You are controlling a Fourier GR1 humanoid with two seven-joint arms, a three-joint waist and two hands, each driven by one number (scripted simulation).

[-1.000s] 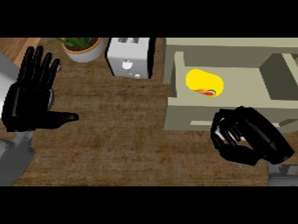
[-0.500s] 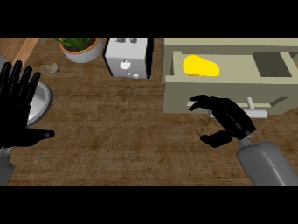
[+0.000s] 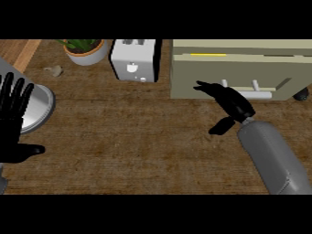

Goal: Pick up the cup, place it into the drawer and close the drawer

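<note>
One sliver of yellow cup (image 3: 208,54) shows inside the drawer (image 3: 243,77), nearly closed. Right hand (image 3: 227,101), fingers extended, presses its front beside the handle (image 3: 249,93) to push. Left hand (image 3: 7,121) rests open over tabletop (image 3: 131,137).

No readable text anywhere: the toaster (image 3: 135,60) shows only a small blank mark (too tiny to make out), the drawer (image 3: 243,75) front is plain.
</note>
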